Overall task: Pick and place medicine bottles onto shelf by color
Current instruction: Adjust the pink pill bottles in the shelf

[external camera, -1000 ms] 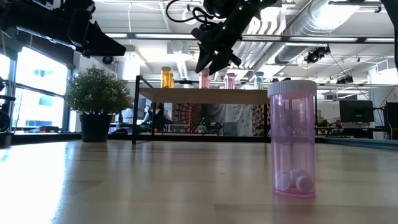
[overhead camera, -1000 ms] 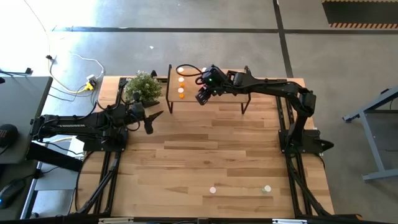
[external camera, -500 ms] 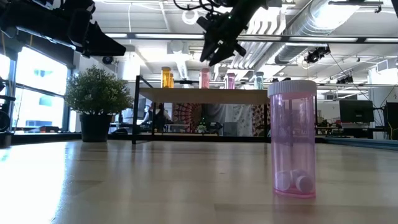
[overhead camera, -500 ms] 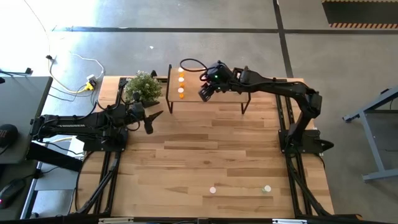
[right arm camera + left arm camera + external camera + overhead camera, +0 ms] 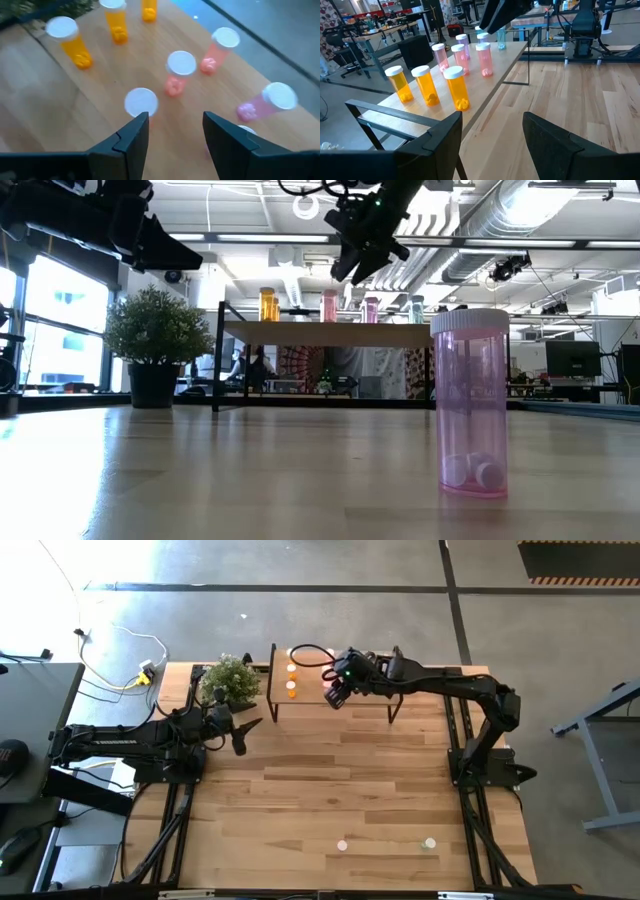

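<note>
Orange bottles [image 5: 456,88], three of them, stand at the shelf's [image 5: 360,697] left end, pink ones [image 5: 180,72] beside them, perhaps five. Above these the right claw [image 5: 336,698] hangs released and empty. The left claw [image 5: 243,737], also released, waits near the plant [image 5: 230,680]. Withdrawal should be made straight upward, clear of the caps. Two bottles [image 5: 342,845] remain near the counter's front edge.

A grey concrete floor [image 5: 300,615] crossed by dark lines surrounds the wooden table [image 5: 330,790]. Beyond it, exposed ducts [image 5: 560,210] run under the ceiling, a bright window [image 5: 40,320] glows, and desks [image 5: 385,32] fill the room.
</note>
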Tool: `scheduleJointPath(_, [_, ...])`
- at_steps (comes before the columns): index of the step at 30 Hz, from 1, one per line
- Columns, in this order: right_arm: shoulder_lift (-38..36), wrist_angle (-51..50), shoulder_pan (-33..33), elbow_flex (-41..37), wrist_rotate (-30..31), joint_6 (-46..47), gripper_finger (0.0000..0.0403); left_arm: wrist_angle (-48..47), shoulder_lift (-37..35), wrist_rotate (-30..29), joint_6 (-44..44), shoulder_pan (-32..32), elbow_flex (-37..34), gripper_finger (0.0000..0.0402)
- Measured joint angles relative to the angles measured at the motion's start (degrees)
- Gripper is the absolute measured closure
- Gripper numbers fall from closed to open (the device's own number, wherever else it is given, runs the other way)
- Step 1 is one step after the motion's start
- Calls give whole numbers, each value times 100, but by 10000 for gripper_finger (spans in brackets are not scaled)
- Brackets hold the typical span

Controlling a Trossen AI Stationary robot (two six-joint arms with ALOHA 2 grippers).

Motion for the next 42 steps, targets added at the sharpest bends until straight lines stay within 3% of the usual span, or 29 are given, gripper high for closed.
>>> scheduleJointPath(20, [234,-64,95,-14,648,-51,224,0,0,1,0,-1,0,202])
scheduleJointPath(42, [243,76,88,-14,364,-50,224,0,0,2,0,0,0,202])
